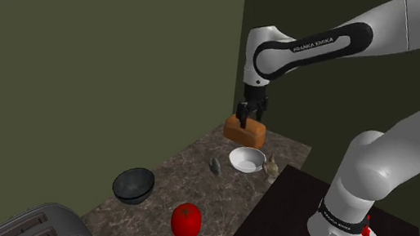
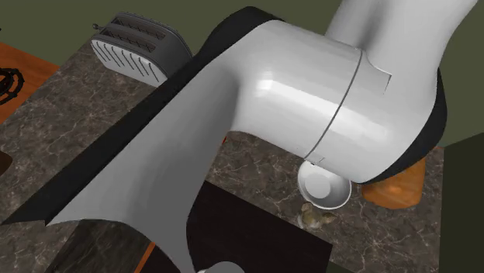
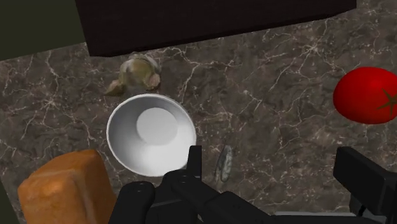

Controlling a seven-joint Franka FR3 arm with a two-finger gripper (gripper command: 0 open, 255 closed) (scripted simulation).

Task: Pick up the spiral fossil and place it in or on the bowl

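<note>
Marbled desk (image 3: 286, 76) lies below the claw (image 3: 277, 162). Claw wide, empty, raised. Bread loaf (image 3: 63, 191) and white bowl (image 3: 122, 147) just outside one finger. Spiral fossil (image 3: 224, 164), thin, grey, lies on the desk between the fingers, untouched.

Two plain olive-green walls (image 1: 95, 69) meet in a corner behind the table (image 1: 197, 160), dark brown stone with pale veins. An orange-brown surface (image 2: 29, 62) shows past its edge in the second exterior view.
</note>
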